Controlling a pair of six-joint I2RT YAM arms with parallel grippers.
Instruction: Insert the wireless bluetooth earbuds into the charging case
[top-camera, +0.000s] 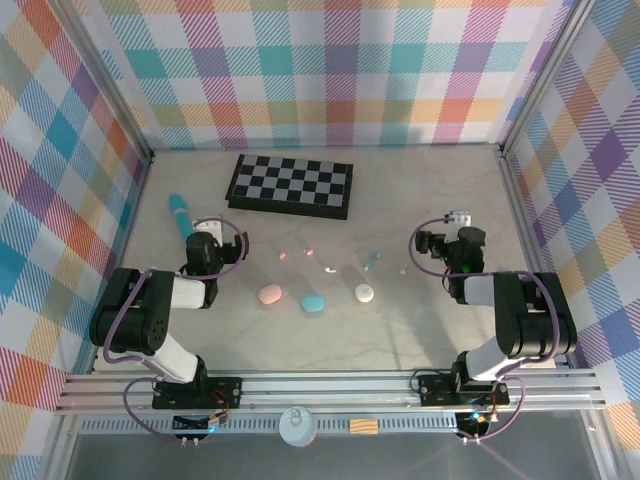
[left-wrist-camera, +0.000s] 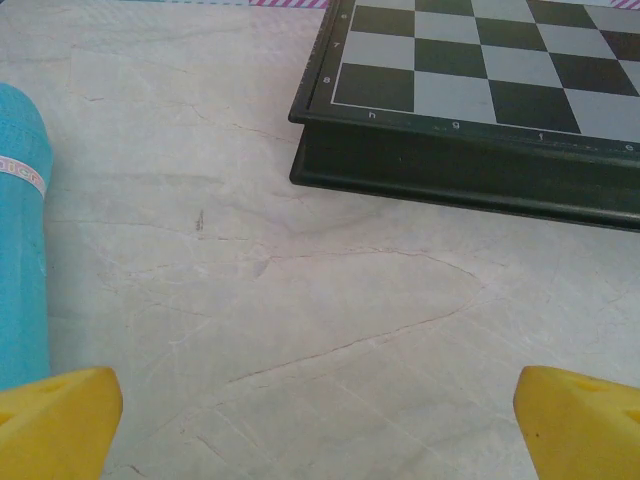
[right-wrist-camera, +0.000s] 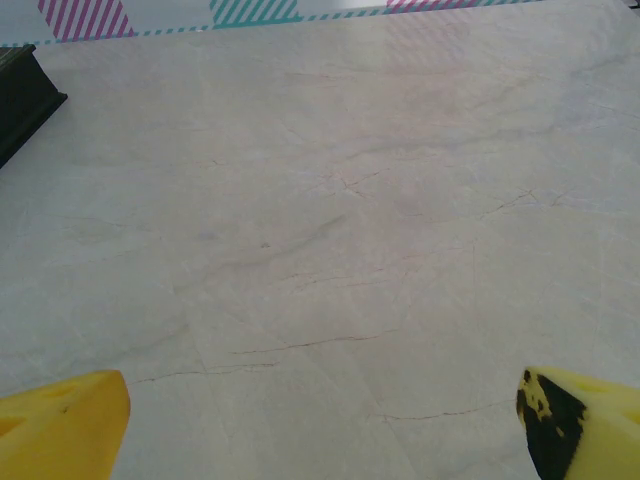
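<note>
The earbuds are tiny pale specks lying loose on the marble-look counter. They sit in the middle of the overhead view, just below the chessboard. Two pale pink earbuds lie left of centre, near each other. A white earbud sits slightly lower and to their right. A pair of light blue earbuds lies further right, nearly touching, and one more pale bit lies right of those. They are too small for stems or tips to be made out. All rest on the counter, outside the cases.

Just below them three cases form a loose row: a pink case, a blue case and a white case. Each is a smooth rounded pebble shape, much larger than any earbud, and they lie apart from one another.

A teal stick lies tilted in the upper left of the overhead view. In the left wrist view it runs along the left edge as a blue cylinder with a pale band, and the chessboard's dark side takes the upper right.

The left fingers are yellow and sit in the bottom corners of that view, spread wide over bare counter and gripping nothing. The right fingers are likewise spread wide over bare counter. One carries a black patch, and a dark corner of the chessboard shows at the upper left.
</note>
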